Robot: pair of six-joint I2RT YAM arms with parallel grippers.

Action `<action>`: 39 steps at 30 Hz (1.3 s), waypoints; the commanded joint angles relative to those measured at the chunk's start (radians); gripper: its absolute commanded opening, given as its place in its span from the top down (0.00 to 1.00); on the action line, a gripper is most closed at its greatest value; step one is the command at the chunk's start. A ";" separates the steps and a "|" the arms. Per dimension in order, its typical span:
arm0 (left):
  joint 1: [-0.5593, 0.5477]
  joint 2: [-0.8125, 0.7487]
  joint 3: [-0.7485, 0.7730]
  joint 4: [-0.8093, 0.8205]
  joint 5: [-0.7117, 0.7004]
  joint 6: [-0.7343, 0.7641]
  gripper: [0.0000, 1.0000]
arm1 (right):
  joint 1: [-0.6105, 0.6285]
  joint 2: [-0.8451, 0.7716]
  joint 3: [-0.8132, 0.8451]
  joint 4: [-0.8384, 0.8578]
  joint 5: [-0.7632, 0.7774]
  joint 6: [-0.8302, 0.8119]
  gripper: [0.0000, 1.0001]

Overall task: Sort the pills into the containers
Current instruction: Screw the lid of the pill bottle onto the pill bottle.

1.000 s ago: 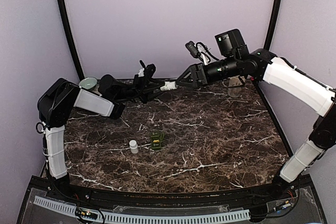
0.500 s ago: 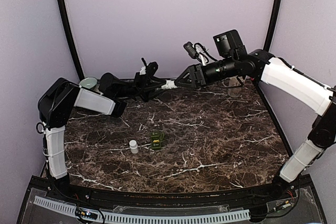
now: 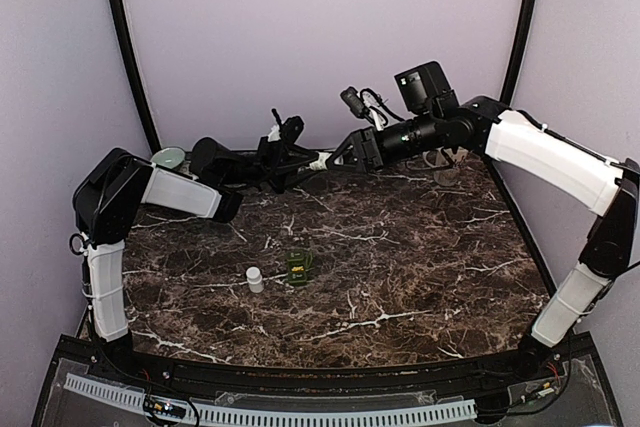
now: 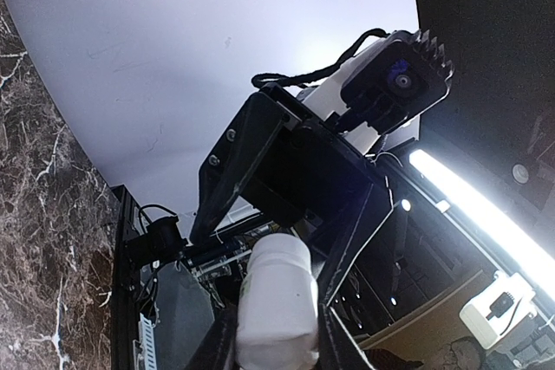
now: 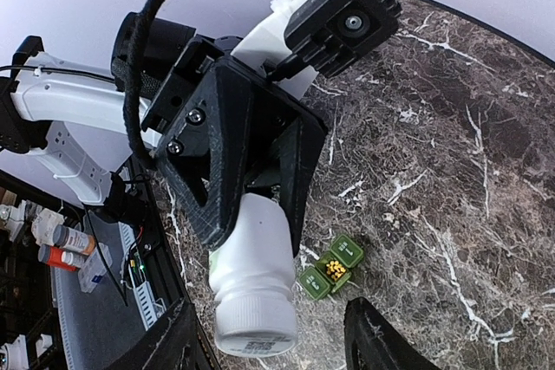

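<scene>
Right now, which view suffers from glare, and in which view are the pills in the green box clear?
Left wrist: a bright light strip glares at the right, and the white bottle looks soft. Right wrist: even light; the green box is sharp enough to show yellow pills. Top external: even light without glare, but the green box is too small to show pills.

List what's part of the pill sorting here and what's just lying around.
Job: large white plastic pill bottle; dark green three-compartment box holding yellow pills; small white bottle.
Lying about: pale green round object, far left.
</scene>
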 commanded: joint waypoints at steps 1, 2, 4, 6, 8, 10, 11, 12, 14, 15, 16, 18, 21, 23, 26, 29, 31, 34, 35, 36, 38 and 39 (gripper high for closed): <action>-0.006 -0.008 0.022 0.062 0.019 -0.002 1.00 | 0.009 0.000 0.037 0.023 -0.018 -0.006 0.42; -0.005 -0.008 0.021 0.060 0.021 0.001 1.00 | 0.009 0.000 0.038 0.023 -0.018 -0.007 0.42; -0.006 -0.008 0.019 0.059 0.021 0.003 1.00 | 0.009 -0.002 0.039 0.022 -0.018 -0.005 0.43; -0.005 -0.008 0.018 0.058 0.022 0.005 1.00 | 0.009 -0.003 0.041 0.019 -0.019 -0.007 0.43; -0.006 -0.008 0.019 0.058 0.022 0.005 1.00 | 0.009 -0.002 0.039 0.014 -0.022 -0.007 0.44; -0.006 -0.007 0.020 0.058 0.022 0.004 1.00 | 0.008 -0.004 0.038 0.014 -0.021 -0.007 0.46; -0.005 -0.007 0.021 0.058 0.022 0.004 1.00 | 0.009 -0.005 0.036 0.016 -0.018 -0.007 0.47; -0.005 -0.007 0.019 0.059 0.022 0.004 1.00 | 0.009 -0.006 0.035 0.017 -0.017 -0.007 0.47; -0.005 -0.006 0.018 0.059 0.022 0.003 1.00 | 0.008 -0.006 0.038 0.017 -0.020 -0.006 0.49; -0.006 -0.006 0.018 0.059 0.022 0.003 1.00 | 0.008 -0.007 0.039 0.016 -0.024 -0.006 0.50; -0.005 -0.006 0.018 0.059 0.022 0.005 1.00 | 0.008 -0.006 0.039 0.016 -0.025 -0.005 0.51; -0.005 -0.006 0.018 0.056 0.021 0.005 1.00 | 0.009 -0.007 0.038 0.016 -0.029 -0.004 0.52; -0.005 -0.007 0.019 0.057 0.022 0.005 1.00 | 0.008 -0.007 0.038 0.016 -0.031 -0.005 0.54; -0.006 -0.005 0.019 0.059 0.021 0.005 1.00 | 0.008 -0.009 0.037 0.017 -0.031 -0.004 0.56; -0.005 -0.005 0.018 0.060 0.019 0.006 1.00 | 0.009 -0.008 0.038 0.017 -0.038 -0.003 0.60; -0.006 -0.006 0.019 0.062 0.018 0.003 1.00 | 0.008 -0.008 0.033 0.023 -0.044 0.003 0.65; -0.006 -0.006 0.019 0.065 0.016 0.001 1.00 | 0.008 -0.008 0.030 0.030 -0.052 0.007 0.70; -0.006 -0.006 0.019 0.068 0.013 0.000 1.00 | 0.009 -0.007 0.026 0.039 -0.063 0.016 0.73; -0.005 -0.006 0.020 0.070 0.012 -0.003 1.00 | 0.009 -0.010 0.021 0.046 -0.067 0.021 0.74; -0.006 -0.006 0.021 0.072 0.010 -0.005 1.00 | 0.008 -0.011 0.016 0.053 -0.070 0.026 0.75; -0.006 -0.007 0.024 0.076 0.006 -0.010 1.00 | 0.007 -0.015 0.006 0.076 -0.077 0.040 0.77; -0.006 -0.006 0.024 0.079 0.003 -0.014 1.00 | 0.007 -0.018 -0.001 0.087 -0.081 0.048 0.78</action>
